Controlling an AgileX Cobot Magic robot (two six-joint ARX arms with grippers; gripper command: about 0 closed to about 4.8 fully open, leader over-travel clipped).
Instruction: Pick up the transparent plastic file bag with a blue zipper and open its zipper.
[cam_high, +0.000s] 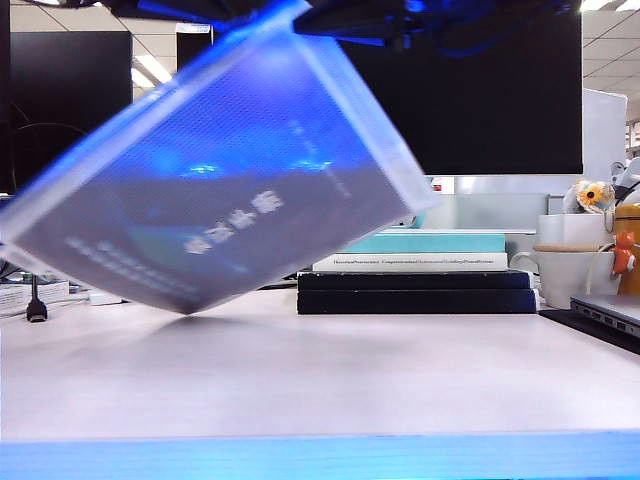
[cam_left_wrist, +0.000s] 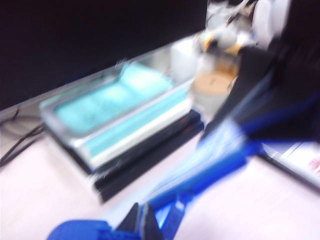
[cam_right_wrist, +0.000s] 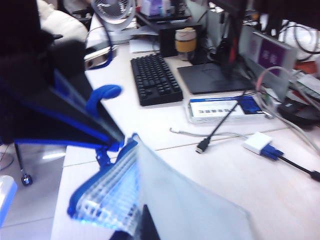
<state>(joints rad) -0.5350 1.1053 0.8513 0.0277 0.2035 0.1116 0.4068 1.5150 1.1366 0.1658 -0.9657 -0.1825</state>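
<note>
The transparent plastic file bag (cam_high: 220, 170) hangs tilted in the air above the table, its low corner at the left, blurred. Both grippers are at its top edge: my left gripper (cam_high: 215, 10) and my right gripper (cam_high: 390, 30) show only as dark shapes. In the left wrist view the left gripper (cam_left_wrist: 145, 222) is shut at the end of the blue zipper (cam_left_wrist: 210, 167), with the blue cord pull (cam_left_wrist: 172, 215) looping beside it. In the right wrist view the right gripper (cam_right_wrist: 145, 227) is shut on the bag's mesh sheet (cam_right_wrist: 115, 190); two dark fingertips show.
Stacked books (cam_high: 415, 275) lie at the back under a black monitor (cam_high: 480, 90). A white mug (cam_high: 565, 270) and a laptop edge (cam_high: 610, 310) are at the right, a cable (cam_high: 36, 305) at the left. A keyboard (cam_right_wrist: 155, 80) and an adapter (cam_right_wrist: 257, 142) lie behind.
</note>
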